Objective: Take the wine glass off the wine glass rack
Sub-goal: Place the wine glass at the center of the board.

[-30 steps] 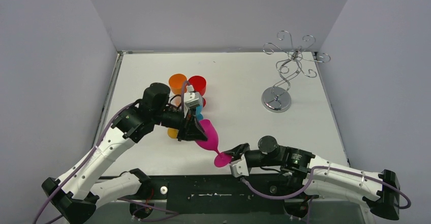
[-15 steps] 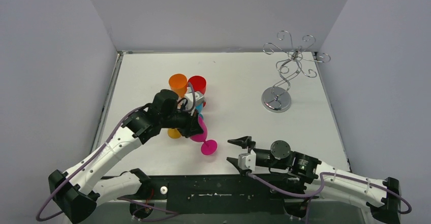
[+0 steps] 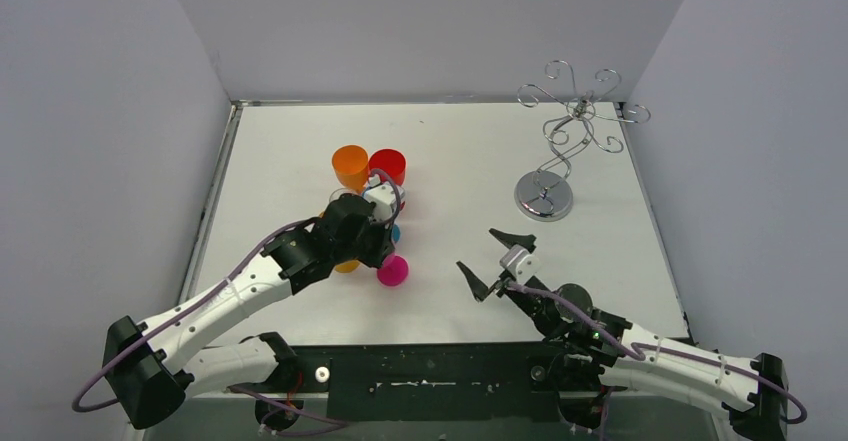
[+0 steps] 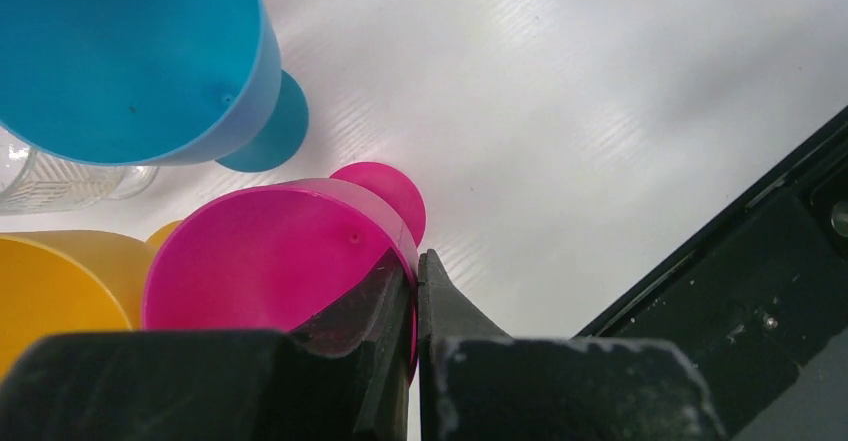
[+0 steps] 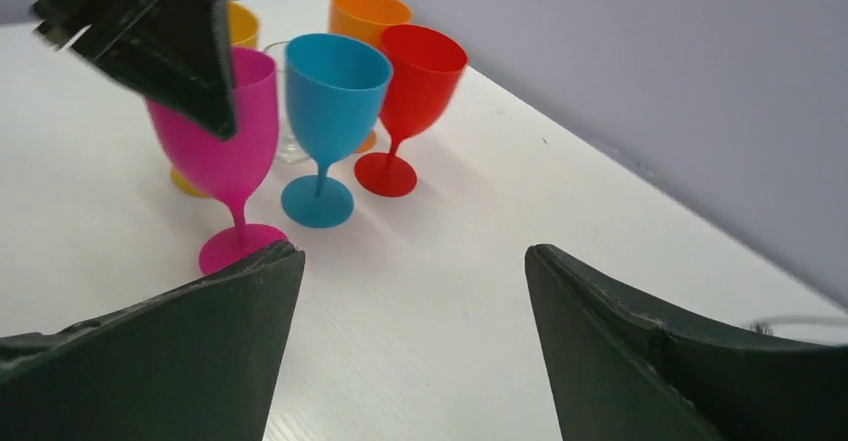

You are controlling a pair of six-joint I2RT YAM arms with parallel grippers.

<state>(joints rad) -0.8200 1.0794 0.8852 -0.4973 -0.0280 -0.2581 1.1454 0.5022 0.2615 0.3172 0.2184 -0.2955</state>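
Tabletop first: the white table [image 3: 480,161] carries everything, and the thin silver wire wine glass rack [image 3: 543,198] at its far right stands bare, no glass hanging from any of its curled arms.

The handover is what has changed. A second ago the magenta plastic wine glass [image 5: 222,131] lay tilted between both arms, its rim held by the left and its foot by the right. Now my right arm has let go and drawn back toward its own side. The right gripper [image 3: 493,261] has its jaws wide apart with nothing between them (the wrist view shows only bare table there).

My left arm has swung the glass upright into the cluster at left centre. It stands just beside the blue plastic goblet [image 5: 335,81], with the red goblet [image 5: 425,66] beyond that and the orange goblet [image 3: 350,164] furthest back. Its foot looks to be resting on the table, though I cannot be certain it bears weight.

The left gripper [image 4: 412,261] is clamped on the magenta rim, one finger inside the bowl and one outside.

I judge the glass well clear of the rack and the job nearly done. What remains is to open the left jaws and lift away without tipping the neighbours.
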